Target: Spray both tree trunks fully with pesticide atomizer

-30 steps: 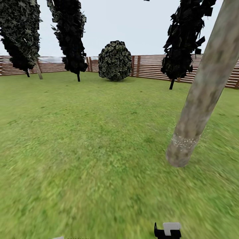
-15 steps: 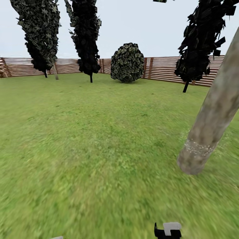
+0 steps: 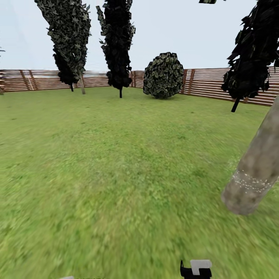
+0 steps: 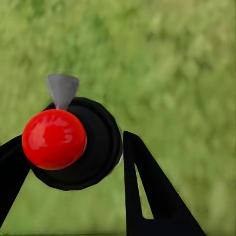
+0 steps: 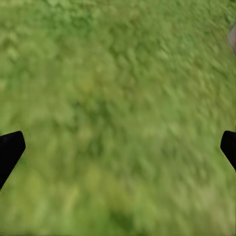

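The pick-up is done: in the left wrist view the left gripper (image 4: 73,162) has its two black fingers closed around the pesticide atomizer (image 4: 81,145), which sits off the grass (image 4: 172,64) with its red round top (image 4: 54,139) facing the camera. Seen end-on like this, the bottle's long axis runs roughly along the line of the fingers and away toward the lawn below, and its small grey nozzle (image 4: 62,90) sticks out sideways from the dark body, at a right angle to that axis. The right gripper (image 5: 118,147) carries nothing — only the tips of its fingers show at the two sides of its wrist view, spread wide over bare grass. In the head view a thick grey-beige tree trunk (image 3: 257,166) leans in at the right edge of the lawn, and a band of fine whitish specks (image 3: 250,181) rings it just above its foot. That looks like pesticide, so spraying of this tree has at least begun, but the trunk above the band is plain; whether that counts as covered I cannot tell. The second thick trunk is not to be made out among the dark trees (image 3: 118,42) and the round bush (image 3: 163,75) along the wooden fence (image 3: 201,81) at the far edge of the garden — so a good part of the job seems left, and the nozzle would have to be turned toward a trunk first.
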Motion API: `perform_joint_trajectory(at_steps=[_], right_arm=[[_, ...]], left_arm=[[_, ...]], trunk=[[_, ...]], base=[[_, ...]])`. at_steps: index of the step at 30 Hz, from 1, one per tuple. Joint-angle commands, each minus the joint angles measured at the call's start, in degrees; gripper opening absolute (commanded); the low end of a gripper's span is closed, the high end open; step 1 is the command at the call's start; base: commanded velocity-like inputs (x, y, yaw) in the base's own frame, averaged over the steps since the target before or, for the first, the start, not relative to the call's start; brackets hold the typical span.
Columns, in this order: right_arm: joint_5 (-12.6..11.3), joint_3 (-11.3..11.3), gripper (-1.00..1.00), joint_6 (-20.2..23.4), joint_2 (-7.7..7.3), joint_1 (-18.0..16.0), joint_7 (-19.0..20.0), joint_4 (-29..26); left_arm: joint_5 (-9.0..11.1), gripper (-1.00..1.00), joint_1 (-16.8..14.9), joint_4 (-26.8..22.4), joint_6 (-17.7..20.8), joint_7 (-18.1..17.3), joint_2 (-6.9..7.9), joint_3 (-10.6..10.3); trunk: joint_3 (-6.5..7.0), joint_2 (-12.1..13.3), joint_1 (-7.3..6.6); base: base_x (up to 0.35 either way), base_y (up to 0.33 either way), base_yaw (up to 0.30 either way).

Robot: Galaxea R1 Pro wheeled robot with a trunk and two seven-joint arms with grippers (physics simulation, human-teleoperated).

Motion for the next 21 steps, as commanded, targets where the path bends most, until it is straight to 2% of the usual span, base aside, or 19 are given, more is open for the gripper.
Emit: perform_joint_trajectory(at_steps=[1,21], right_arm=[[0.6,-0.2,1.0,-0.01,0.01,-0.05,-0.42,0.04],[0.6,-0.2,1.0,-0.02,0.01,-0.04,-0.5,0.04]], left_arm=[[0.3,-1.0,-0.04,0.01,-0.14,0.18,0.01,-0.48],[0.27,-1.0,-0.04,0.03,-0.14,0.17,-0.16,-0.49]], trunk=[[0.0,-0.02,-0.01],[0.95,-0.02,-0.01]], base=[[0.0,0.0,0.239],[0.0,0.0,0.241]])
